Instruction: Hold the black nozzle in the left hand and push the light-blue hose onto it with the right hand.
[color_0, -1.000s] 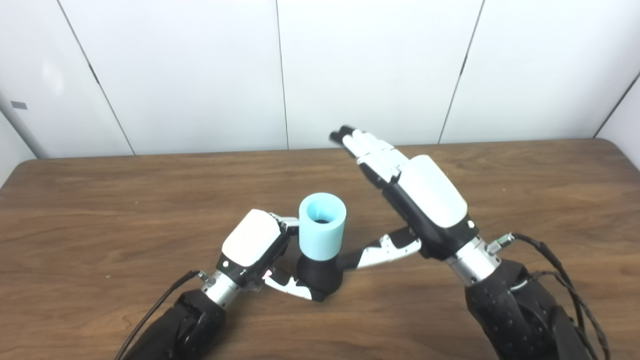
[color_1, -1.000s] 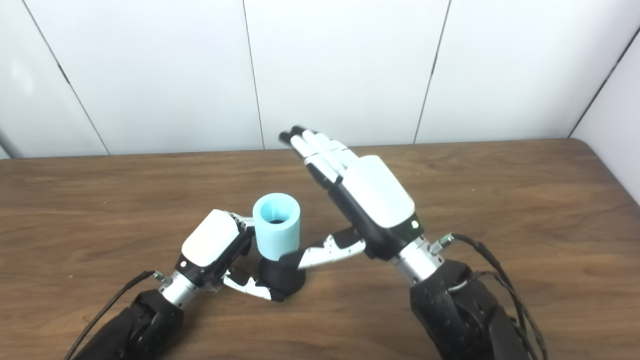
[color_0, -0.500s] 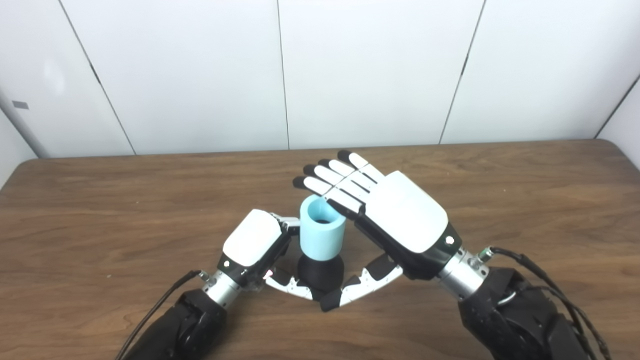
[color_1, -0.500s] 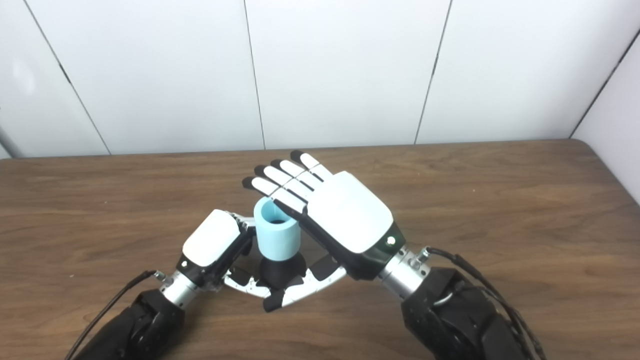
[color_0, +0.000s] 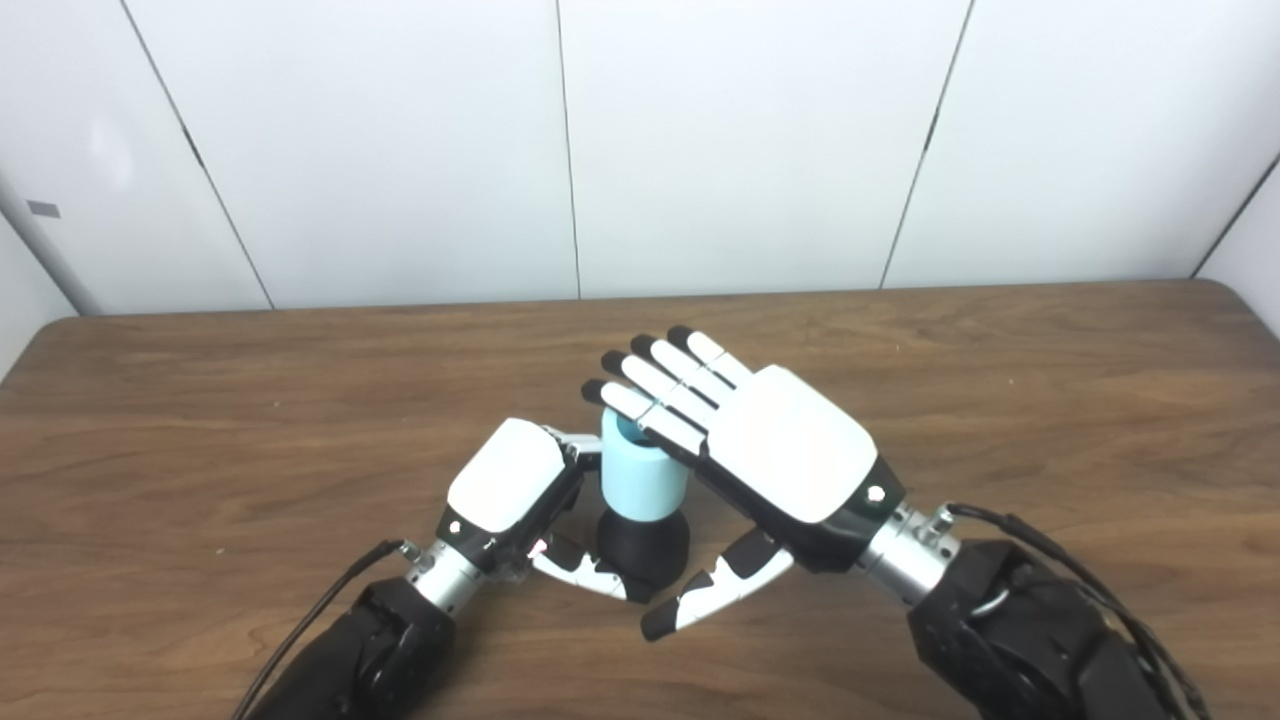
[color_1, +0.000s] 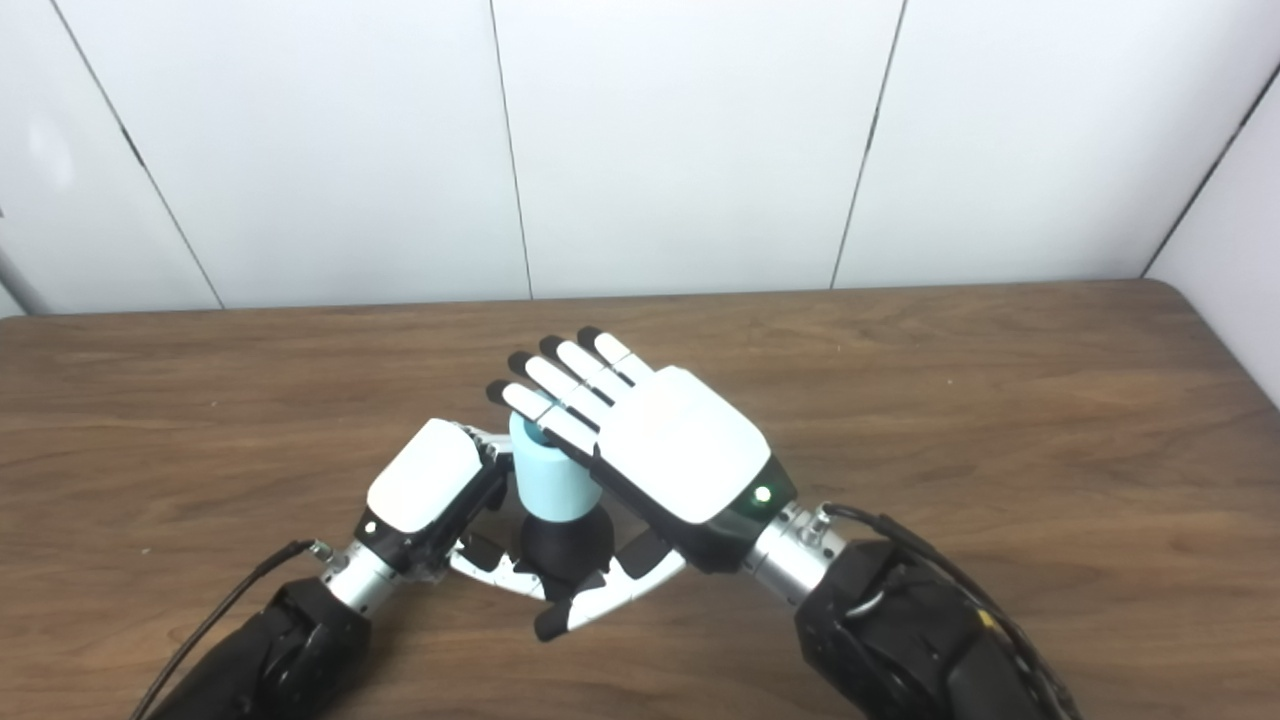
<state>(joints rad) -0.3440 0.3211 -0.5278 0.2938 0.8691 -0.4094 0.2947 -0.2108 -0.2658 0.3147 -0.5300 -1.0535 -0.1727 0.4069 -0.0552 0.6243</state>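
The black nozzle (color_0: 643, 548) stands upright on the wooden table (color_0: 200, 400), near the front middle. The light-blue hose (color_0: 642, 480) sits on top of it as a short upright tube. My left hand (color_0: 510, 495) is shut on the nozzle's base from the left, thumb across its front. My right hand (color_0: 770, 450) is open and flat, palm down, its fingers (color_0: 650, 405) lying over the hose's top opening. Its thumb hangs in front of the nozzle. The hose rim is mostly hidden under the fingers.
The table (color_1: 1000, 400) is brown wood with a white panelled wall (color_0: 740, 140) behind its far edge. Cables run from both forearms near the bottom of the picture.
My right hand has swung down from raised and tilted to flat on top of the hose. The hose still sits at the same height on the nozzle. My left hand has not moved.
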